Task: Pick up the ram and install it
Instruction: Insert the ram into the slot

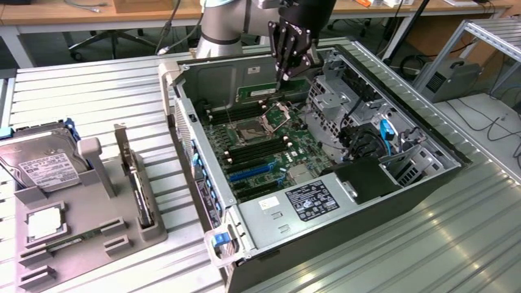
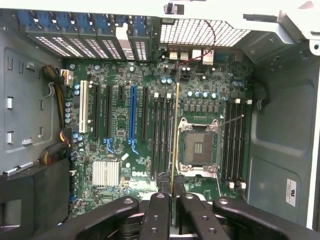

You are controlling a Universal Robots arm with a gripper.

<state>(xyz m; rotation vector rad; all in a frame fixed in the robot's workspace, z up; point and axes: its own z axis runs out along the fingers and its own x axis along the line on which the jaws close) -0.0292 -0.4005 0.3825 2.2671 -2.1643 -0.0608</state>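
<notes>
The ram [image 2: 176,135] — both ends sticking out of the gripper [image 2: 174,192].

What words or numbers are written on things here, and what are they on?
"DELL": on the motherboard.
Black sticker inside the case: too small to read.
Hard drive label: too blurred.
White label on the case wall: too small.
Ram in the gripper: edge-on, nothing readable.
</notes>
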